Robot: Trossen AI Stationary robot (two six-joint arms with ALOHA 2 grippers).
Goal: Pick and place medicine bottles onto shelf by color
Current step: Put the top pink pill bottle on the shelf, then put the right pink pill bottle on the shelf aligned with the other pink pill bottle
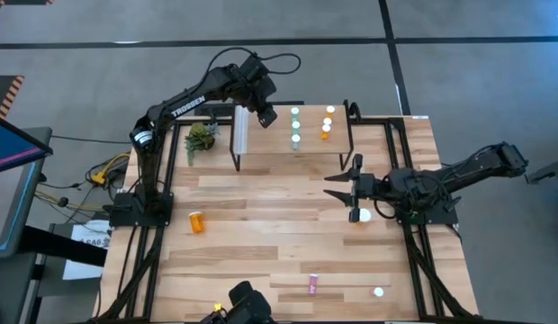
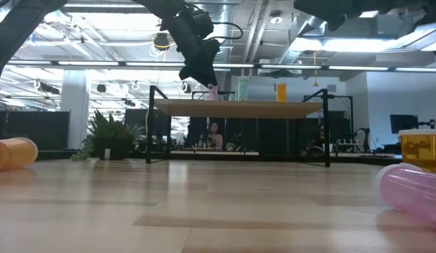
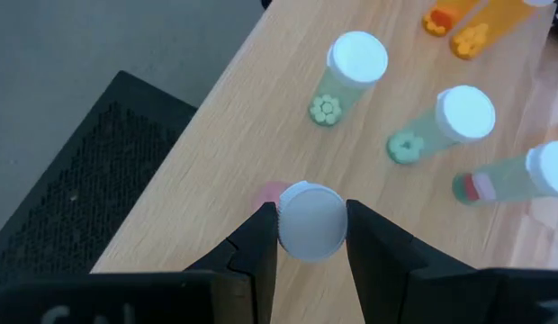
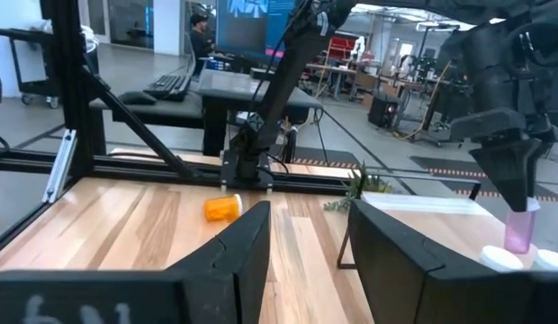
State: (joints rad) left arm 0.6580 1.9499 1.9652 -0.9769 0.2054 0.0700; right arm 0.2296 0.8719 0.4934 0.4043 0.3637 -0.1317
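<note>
bench [image 1: 261, 207]: orange bottle [image 1: 198, 220], pink bottle [image 1: 313, 285], plant [image 1: 201, 138] | shelf [image 1: 270, 144]: teal bottles [image 1: 295, 126], orange bottles [image 1: 327, 121]

I see open tabletop [image 1: 261, 207] mid-table; obstacles: lying orange bottle [image 1: 198, 220], plant [image 1: 201, 138], shelf [image 1: 288, 148] legs. Shelf's left part mostly bare; standing bottles [image 1: 295, 126] line its middle and right.

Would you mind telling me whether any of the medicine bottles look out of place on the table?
Yes: an orange bottle lies tipped on its side near the left arm's base, and a pink bottle lies toppled near the front edge, while the shelf's bottles stand upright.
</note>
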